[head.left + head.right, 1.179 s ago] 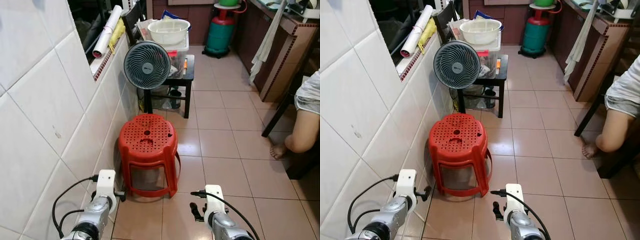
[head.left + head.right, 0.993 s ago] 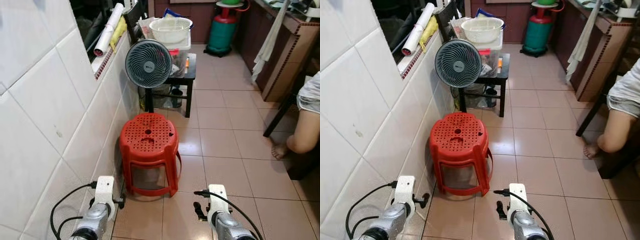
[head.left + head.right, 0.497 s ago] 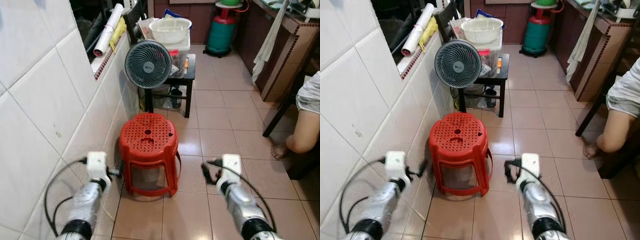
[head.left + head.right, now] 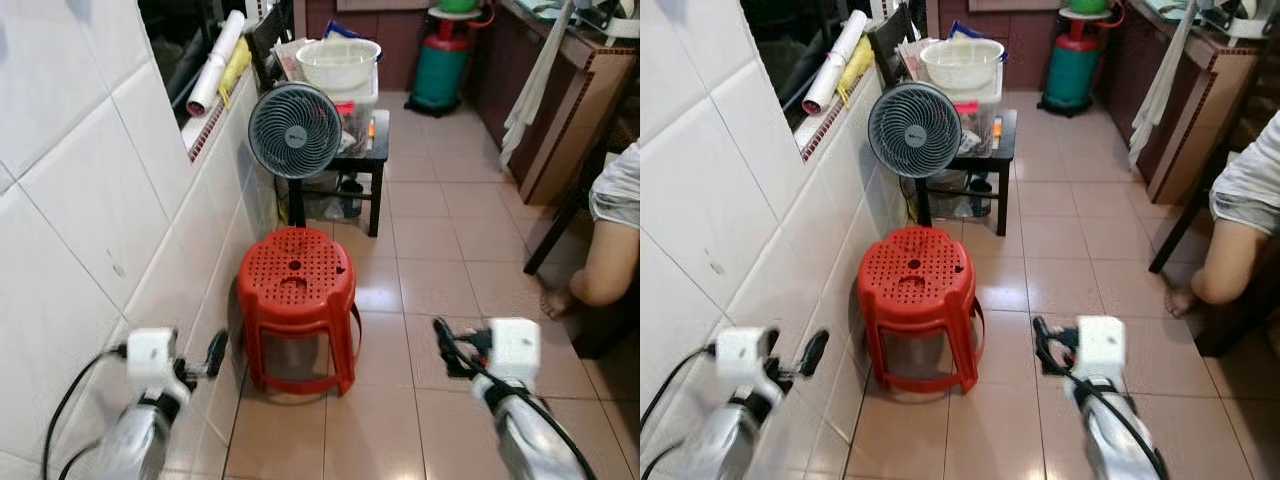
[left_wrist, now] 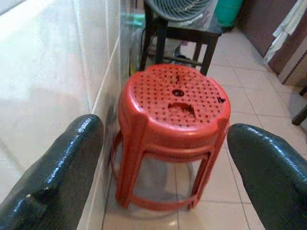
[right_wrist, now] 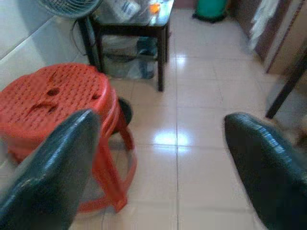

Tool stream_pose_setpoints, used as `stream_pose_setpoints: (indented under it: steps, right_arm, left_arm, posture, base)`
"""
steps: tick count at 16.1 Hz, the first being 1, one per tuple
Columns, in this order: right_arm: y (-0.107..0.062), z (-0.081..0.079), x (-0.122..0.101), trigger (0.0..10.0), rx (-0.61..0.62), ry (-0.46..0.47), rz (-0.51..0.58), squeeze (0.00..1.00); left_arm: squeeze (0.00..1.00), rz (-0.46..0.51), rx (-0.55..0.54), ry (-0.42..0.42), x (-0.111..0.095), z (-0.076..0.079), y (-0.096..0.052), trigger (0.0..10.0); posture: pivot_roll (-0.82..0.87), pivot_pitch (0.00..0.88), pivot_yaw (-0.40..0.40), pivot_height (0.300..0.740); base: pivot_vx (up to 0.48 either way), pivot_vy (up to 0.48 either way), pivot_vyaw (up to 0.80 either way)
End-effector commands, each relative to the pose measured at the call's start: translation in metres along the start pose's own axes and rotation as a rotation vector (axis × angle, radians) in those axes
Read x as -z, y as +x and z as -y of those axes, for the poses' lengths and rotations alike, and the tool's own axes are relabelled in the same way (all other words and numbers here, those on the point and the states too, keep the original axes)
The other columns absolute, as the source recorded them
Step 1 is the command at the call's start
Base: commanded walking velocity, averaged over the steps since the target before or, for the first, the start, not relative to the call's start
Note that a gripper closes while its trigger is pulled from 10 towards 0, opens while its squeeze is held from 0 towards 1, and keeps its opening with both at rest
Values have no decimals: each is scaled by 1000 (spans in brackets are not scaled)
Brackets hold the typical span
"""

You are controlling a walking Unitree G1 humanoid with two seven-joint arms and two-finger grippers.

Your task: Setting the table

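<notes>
Both arms have spread outward since the earlier frame: the left gripper (image 4: 215, 352) hangs at the red stool's (image 4: 296, 285) eight o'clock by the tiled wall (image 4: 90, 200), the right gripper (image 4: 444, 345) at its four o'clock. Each gripper's fingers are spread wide, holding nothing.

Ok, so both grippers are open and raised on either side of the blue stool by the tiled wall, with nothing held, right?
Not quite: the stool is red, not blue, as the left eye view shows. The rest holds: left gripper and right gripper are open and empty, raised on either side of it, beside the tiled wall.
</notes>
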State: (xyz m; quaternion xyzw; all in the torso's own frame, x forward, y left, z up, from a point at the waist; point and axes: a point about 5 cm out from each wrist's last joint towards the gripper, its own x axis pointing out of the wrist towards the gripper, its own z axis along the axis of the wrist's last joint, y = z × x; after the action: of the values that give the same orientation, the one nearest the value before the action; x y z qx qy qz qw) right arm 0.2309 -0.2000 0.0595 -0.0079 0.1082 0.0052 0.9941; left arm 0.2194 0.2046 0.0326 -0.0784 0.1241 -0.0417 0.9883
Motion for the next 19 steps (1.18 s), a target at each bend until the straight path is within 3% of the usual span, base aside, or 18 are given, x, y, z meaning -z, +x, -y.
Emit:
stream_pose_setpoints:
  steps: [1, 3, 6, 13, 19]
  right_arm:
    - [-7, -1, -8, 10000, -7, -27, 14, 0]
    - [-15, -6, -13, 10000, -37, -14, 32, 0]
    - [-17, -17, -13, 10000, -50, 9, 1, 0]
    - [-11, -23, -24, 10000, -46, 17, 2, 0]
    - [-9, -26, -26, 10000, -61, 18, -2, 0]
  left_arm:
    - [0, 17, -14, -1, -10, -2, -4, 10000]
    - [0, 13, -4, 43, -13, 0, -10, 10000]
    - [0, -8, -2, -10, -14, 2, -6, 10000]
    - [0, 38, 66, -49, -29, 12, 11, 10000]
    - [0, 41, 111, -81, -33, 16, 12, 10000]
  posture:
    - [-190, 0, 74, 740]
    - [-193, 0, 77, 740]
    - [-201, 0, 87, 740]
    - [-208, 0, 87, 740]
    - [-202, 0, 84, 740]
  base:
    - [0, 0, 0]
    - [0, 0, 0]
    - [0, 0, 0]
    - [0, 0, -783]
    - [0, 0, -781]
